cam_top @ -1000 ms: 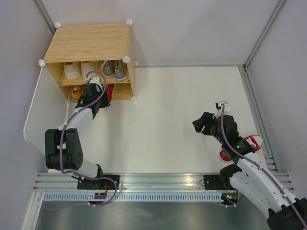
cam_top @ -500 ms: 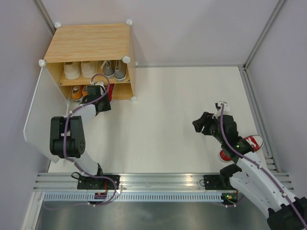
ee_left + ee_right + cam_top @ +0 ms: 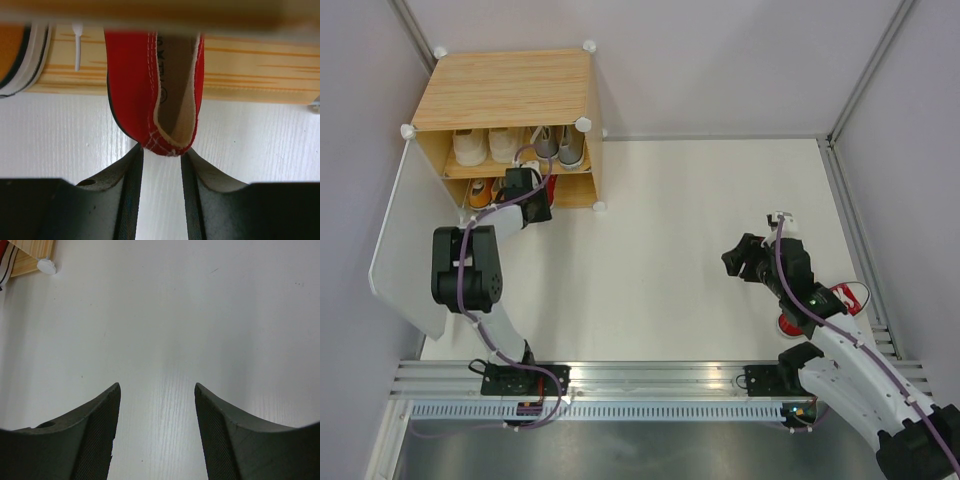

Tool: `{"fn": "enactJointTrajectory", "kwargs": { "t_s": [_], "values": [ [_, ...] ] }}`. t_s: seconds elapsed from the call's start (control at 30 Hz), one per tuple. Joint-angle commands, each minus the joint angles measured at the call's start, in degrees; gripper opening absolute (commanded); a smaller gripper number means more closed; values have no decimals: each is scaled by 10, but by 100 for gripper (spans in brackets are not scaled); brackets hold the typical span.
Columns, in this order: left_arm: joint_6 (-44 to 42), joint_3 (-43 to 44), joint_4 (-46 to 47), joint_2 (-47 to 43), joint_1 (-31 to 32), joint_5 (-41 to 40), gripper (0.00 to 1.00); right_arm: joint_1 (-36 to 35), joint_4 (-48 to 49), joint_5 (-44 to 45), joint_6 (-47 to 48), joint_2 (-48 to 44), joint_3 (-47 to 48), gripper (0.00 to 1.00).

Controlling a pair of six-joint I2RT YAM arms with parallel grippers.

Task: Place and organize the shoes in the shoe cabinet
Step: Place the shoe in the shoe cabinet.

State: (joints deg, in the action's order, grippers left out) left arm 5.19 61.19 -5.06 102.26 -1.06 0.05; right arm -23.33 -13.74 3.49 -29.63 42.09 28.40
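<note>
**Left gripper at the shoe cabinet, right gripper spread over the surface.**

From above, you see the cabinet at the far left corner, its white door panel standing open. The cream pair and grey pair stand on the upper shelf. An orange shoe and a red shoe sit on the lower shelf, with your left gripper at that opening. A second red shoe lies on the surface beside the right arm, apart from its gripper. Your left wrist view shows the fingers narrowed to a slim gap at the red shoe's heel; whether they pinch it, you cannot tell. Your right wrist view shows the fingers wide apart over the white surface with nothing between them, and a corner connector at the far left.
</note>
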Motion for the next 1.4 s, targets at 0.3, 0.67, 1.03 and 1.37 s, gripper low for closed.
{"fn": "enactJointTrajectory", "kwargs": {
  "t_s": [0.3,0.67,1.03,1.37],
  "values": [
    [-47,121,25,71,-3,-15,40,10,17,17,12,17,12,65],
    [-33,109,27,70,-3,-8,47,12,13,27,13,15,11,65],
    [22,-10,11,-100,1,-21,100,13,-39,112,-29,19,20,66],
    [68,-75,-43,-366,45,34,100,19,-164,328,-110,75,70,74]
  ]
}}
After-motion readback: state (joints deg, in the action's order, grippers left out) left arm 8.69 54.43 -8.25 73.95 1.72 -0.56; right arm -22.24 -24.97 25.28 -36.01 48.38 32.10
